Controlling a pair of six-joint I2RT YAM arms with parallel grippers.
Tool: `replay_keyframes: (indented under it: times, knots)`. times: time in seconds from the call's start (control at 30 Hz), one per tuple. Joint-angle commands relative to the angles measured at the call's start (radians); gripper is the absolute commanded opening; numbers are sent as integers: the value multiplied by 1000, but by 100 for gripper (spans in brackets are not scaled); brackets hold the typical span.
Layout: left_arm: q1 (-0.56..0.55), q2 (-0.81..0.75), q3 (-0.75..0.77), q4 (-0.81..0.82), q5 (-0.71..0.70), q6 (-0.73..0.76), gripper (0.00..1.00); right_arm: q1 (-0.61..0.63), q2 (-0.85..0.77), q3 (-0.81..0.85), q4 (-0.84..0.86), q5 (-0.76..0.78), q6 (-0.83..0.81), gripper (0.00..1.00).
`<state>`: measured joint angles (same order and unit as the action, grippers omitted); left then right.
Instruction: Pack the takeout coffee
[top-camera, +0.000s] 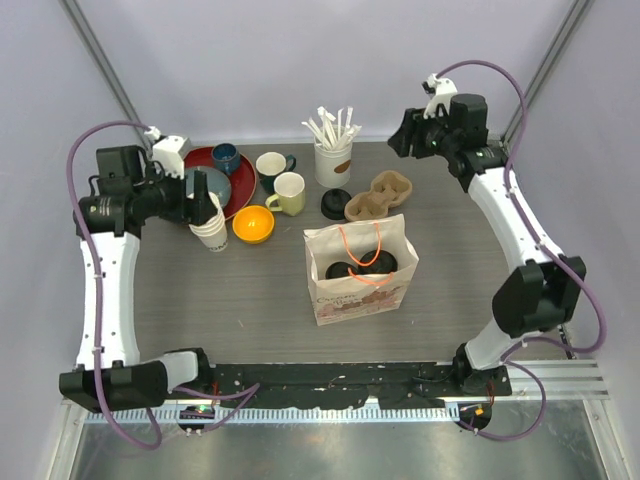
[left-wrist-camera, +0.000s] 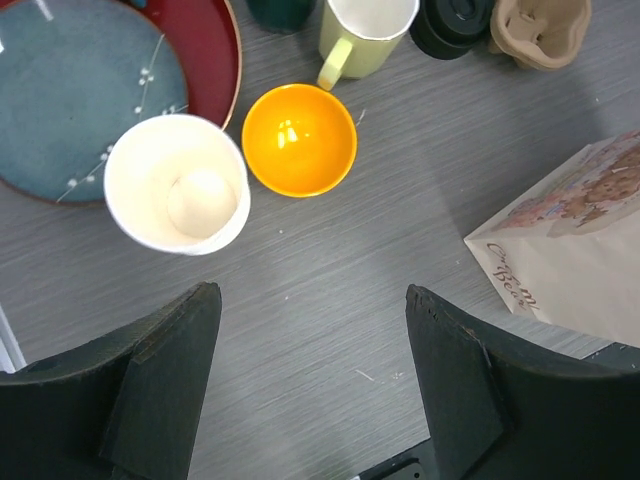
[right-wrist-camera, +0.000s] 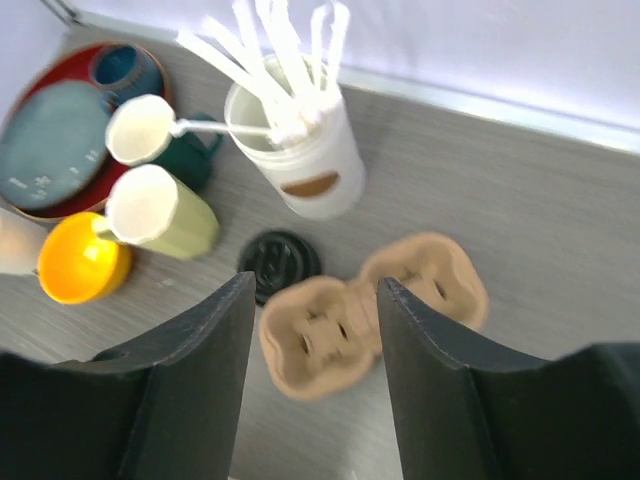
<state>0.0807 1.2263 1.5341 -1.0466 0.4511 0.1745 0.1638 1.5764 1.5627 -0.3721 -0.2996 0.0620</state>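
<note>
My left hand (left-wrist-camera: 315, 370) has its two dark fingers (left-wrist-camera: 170, 380) spread wide, with nothing between them but bare grey table (left-wrist-camera: 330, 270). It hangs over the left side of the table. Just ahead of it in the wrist view is the stack of plain white cups (left-wrist-camera: 178, 183), and an orange bowl (left-wrist-camera: 299, 139) sits just beside the stack. Behind those I see a red plate (left-wrist-camera: 222, 60) with a blue-grey plate (left-wrist-camera: 80, 90) lying on it. Further back stands a pale yellow mug (left-wrist-camera: 365, 30).

My right hand (right-wrist-camera: 315, 370) is raised at the far right corner. Its fingers (right-wrist-camera: 190, 380) are parted to a middling gap and hold nothing. The empty cardboard cup carrier (right-wrist-camera: 370, 310) shows below, through that gap. A loose black lid (right-wrist-camera: 280, 265) lies touching or just beside the carrier's left end. Beyond it a white cup of wrapped stirrers (right-wrist-camera: 305, 160) stands upright, with a dark mug (right-wrist-camera: 150, 130) to its left.

The takeout coffees (top-camera: 346, 268) are inside the printed paper bag (top-camera: 350, 300), which stands open-topped near the middle of the table, well apart from both hands. From above I see only their two black lids side by side, under the bag's orange handles (top-camera: 368, 245).
</note>
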Motion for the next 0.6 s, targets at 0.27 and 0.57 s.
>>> replay_keyframes:
  times: [0.27, 0.57]
  knots:
    - [91, -65, -69, 34, 95, 11, 79, 144, 401, 426, 317, -82, 64, 53]
    - [91, -24, -88, 63, 175, -35, 78, 243, 718, 818, 193, 28, 39, 54]
